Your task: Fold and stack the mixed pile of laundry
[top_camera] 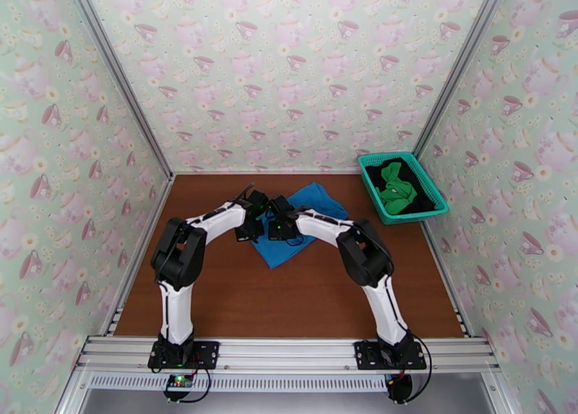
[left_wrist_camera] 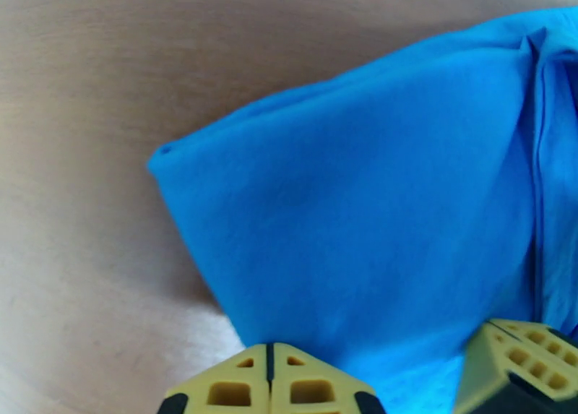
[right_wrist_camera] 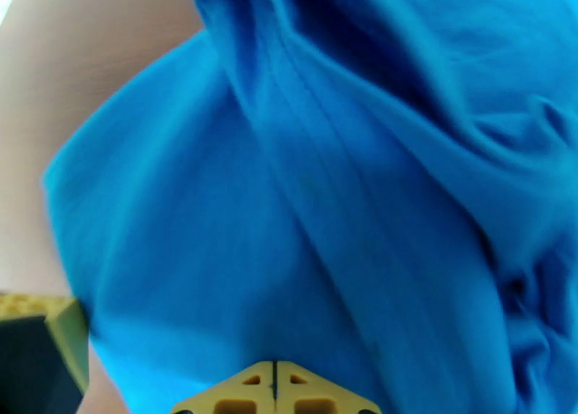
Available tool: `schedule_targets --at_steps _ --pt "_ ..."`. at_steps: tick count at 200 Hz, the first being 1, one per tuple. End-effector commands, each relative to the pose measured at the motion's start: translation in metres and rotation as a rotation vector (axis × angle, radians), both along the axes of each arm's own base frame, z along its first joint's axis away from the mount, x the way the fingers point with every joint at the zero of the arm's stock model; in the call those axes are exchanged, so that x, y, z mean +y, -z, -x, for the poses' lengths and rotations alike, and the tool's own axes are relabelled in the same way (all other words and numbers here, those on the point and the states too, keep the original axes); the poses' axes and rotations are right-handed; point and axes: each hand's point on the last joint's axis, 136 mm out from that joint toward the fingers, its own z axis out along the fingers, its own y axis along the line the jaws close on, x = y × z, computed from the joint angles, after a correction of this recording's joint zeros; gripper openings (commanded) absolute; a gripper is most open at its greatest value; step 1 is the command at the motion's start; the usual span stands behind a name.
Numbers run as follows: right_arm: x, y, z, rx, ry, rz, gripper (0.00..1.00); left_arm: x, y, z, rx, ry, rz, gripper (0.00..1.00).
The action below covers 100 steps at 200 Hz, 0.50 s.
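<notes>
Basket point(top_camera: 417, 217): teal plastic lattice, far right corner of surface.
Surface point(top_camera: 289, 300): brown wood grain.
Walls point(top_camera: 289, 69): pale green teacup-and-teapot wallpaper, three sides.

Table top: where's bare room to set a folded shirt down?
Free: near strip between the arm bases and blue shirt; far-left table corner. Crowded: centre, where left gripper and right gripper meet on the shirt; far right, the basket.

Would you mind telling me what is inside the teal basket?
A green garment lies bunched on a black garment inside the basket; anything beneath them is covered.
</notes>
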Motion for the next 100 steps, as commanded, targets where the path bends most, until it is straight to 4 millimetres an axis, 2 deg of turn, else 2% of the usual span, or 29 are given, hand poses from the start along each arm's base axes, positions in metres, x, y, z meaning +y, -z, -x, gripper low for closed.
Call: schedule_targets --at_steps 1,26,53,70,84,100 --pt "-0.016 -0.007 -0.023 -0.062 0.071 0.077 0.0 -0.011 0.016 -0.008 -0.013 -0.015 0.016 0.0" --pt "-0.05 -0.013 -0.049 -0.133 0.149 0.173 0.0 -0.004 0.029 -0.003 0.019 -0.02 -0.028 0.0" --pt "-0.103 -0.022 -0.082 -0.184 0.245 0.261 0.0 0.007 0.034 0.0 0.036 -0.021 -0.07 0.0" --pt "-0.132 -0.029 -0.098 -0.187 0.292 0.259 0.0 0.013 0.035 0.0 0.042 -0.025 -0.081 0.0" --pt "-0.15 -0.045 -0.107 -0.2 0.32 0.226 0.0 0.016 0.035 -0.002 0.042 -0.029 -0.087 0.0" --pt "-0.161 -0.068 -0.112 -0.228 0.325 0.183 0.0 0.017 0.031 -0.005 0.03 -0.025 -0.087 0.0"
